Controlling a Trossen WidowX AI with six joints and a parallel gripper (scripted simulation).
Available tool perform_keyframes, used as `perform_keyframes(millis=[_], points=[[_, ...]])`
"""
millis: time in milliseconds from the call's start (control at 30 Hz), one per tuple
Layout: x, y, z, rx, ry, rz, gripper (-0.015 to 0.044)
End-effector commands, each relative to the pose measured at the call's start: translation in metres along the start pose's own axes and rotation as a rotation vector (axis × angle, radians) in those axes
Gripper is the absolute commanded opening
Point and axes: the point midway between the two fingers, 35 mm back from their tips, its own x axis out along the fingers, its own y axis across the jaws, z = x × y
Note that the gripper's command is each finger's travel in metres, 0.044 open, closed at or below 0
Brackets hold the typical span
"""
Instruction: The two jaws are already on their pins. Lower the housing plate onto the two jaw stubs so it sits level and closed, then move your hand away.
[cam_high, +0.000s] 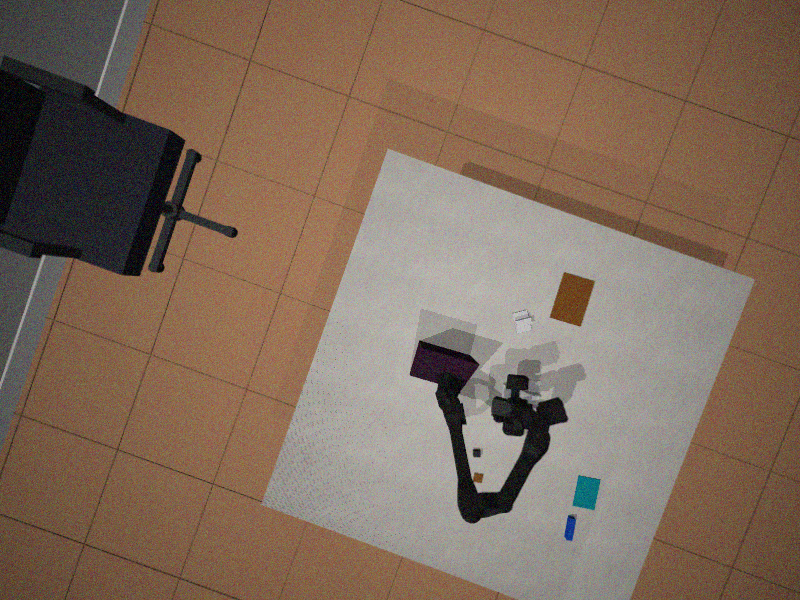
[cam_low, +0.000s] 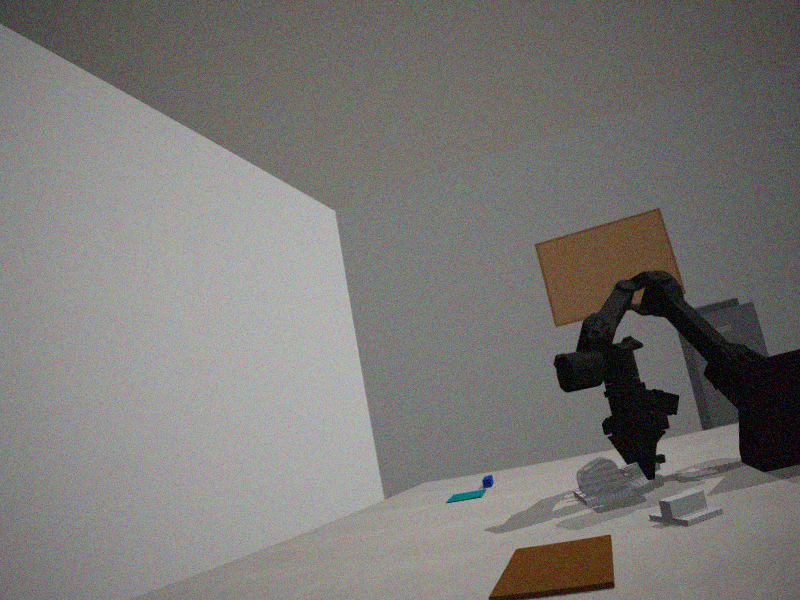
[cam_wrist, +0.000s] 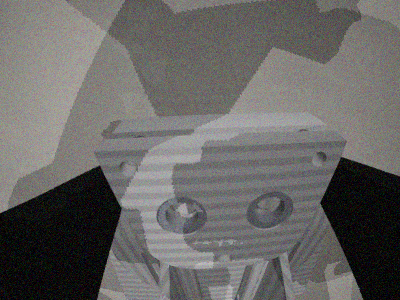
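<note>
My gripper (cam_wrist: 220, 166) (cam_low: 648, 476) points down and is shut on the grey housing plate (cam_wrist: 225, 172). The plate spans from finger to finger in the wrist view, with two large round holes and smaller corner holes. A grey striped base part (cam_wrist: 170, 126) shows just past its far edge. Narrow striped jaw parts (cam_wrist: 182, 282) show below its near edge. In the exterior view the grey striped assembly (cam_low: 600, 481) stands on the table beside my fingertips. Whether the plate touches the stubs is hidden. In the top view the arm covers the plate.
A white stepped block (cam_high: 522, 320) (cam_low: 684, 506) and a brown board (cam_high: 572, 299) (cam_low: 562, 565) lie near the assembly. A teal sheet (cam_high: 586, 492) (cam_low: 466, 496) and a blue block (cam_high: 569, 528) (cam_low: 487, 481) lie farther off. A small dark cube (cam_high: 476, 452) and an orange cube (cam_high: 478, 477) lie by the arm.
</note>
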Motion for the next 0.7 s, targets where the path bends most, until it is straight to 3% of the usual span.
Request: perform_keyframes(millis=[0,667], points=[[0.0020,0.0000,0.0000,-0.007,0.000,0.003,0.0351],[0.0050,0.0000,0.0000,-0.005,0.000,0.004,0.0351]])
